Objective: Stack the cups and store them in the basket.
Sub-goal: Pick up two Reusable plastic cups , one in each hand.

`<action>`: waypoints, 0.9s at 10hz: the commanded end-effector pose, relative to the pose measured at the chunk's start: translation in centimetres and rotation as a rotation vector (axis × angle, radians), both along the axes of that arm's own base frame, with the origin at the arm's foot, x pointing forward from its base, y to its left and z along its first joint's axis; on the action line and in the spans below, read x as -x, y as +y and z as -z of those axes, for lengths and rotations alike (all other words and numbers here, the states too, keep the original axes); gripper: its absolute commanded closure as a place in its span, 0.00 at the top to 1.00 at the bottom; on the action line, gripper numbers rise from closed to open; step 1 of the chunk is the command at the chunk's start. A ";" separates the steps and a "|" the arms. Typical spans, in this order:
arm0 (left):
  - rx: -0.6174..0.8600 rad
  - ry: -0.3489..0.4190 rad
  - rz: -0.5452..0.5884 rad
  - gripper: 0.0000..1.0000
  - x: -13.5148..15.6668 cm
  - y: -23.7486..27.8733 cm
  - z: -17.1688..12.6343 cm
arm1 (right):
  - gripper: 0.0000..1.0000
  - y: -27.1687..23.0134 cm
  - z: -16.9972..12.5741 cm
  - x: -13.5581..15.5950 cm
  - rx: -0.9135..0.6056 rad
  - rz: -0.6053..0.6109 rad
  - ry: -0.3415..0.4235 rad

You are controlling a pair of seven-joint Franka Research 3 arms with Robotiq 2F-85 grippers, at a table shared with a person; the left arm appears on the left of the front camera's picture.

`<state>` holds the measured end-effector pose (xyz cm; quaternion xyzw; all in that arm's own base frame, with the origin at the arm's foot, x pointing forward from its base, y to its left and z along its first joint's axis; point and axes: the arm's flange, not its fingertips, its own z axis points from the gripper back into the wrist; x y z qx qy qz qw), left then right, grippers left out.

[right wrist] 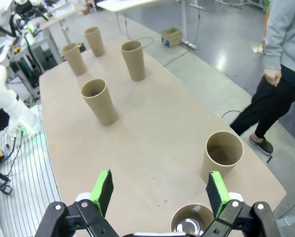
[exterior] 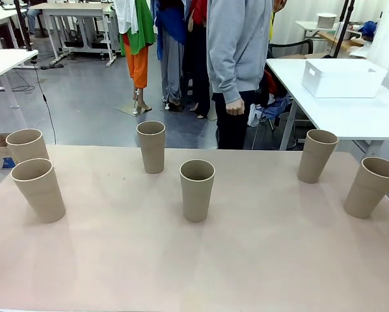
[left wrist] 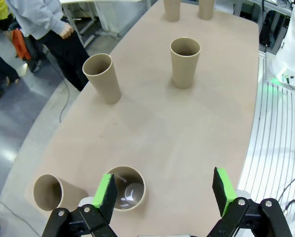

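- Six tan cups with plain walls stand upright, mouths up, none nested. The back-left cup [exterior: 27, 145] and front-left cup [exterior: 38, 188] are close together at the robot's left. The back-middle cup [exterior: 151, 146] and front-middle cup [exterior: 197, 190] are near the centre. The back-right cup [exterior: 317, 155] and front-right cup [exterior: 371, 186] are at the right.
- All six rest on the tan table [exterior: 181, 266], and the three pairs are well apart from each other.
- The basket [exterior: 341, 84], plain white, sits on a separate white table [exterior: 350, 114] beyond the far right corner, well away from the cups.
- The left gripper [left wrist: 165, 192] hangs high on my side of the table, short of the left pair, released, its jaws spread wide. In the left wrist view, one green pad [left wrist: 107, 193] overlaps the front-left cup's mouth.
- The right gripper [right wrist: 160, 187] hangs high on my side of the table, short of the right pair, likewise spread wide and holding nothing.
- A person in a grey hoodie [exterior: 237, 45] stands at the far side, one hand [exterior: 234, 107] hanging down.
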<state>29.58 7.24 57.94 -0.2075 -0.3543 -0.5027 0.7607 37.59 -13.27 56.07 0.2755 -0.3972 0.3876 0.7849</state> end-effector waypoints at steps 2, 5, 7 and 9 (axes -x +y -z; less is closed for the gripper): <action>0.009 0.003 -0.001 1.00 0.1 -0.1 0.0 | 1.00 0.1 -0.2 0.0 -0.006 -0.002 0.001; 0.009 0.003 -0.001 1.00 0.1 -0.1 0.0 | 1.00 0.1 -0.2 0.0 -0.006 -0.002 0.001; 0.009 0.003 -0.001 1.00 0.1 -0.1 0.0 | 1.00 0.1 -0.2 0.0 -0.006 -0.002 0.001; 0.009 0.003 -0.001 1.00 0.1 -0.1 0.0 | 1.00 0.1 -0.2 0.0 -0.006 -0.002 0.001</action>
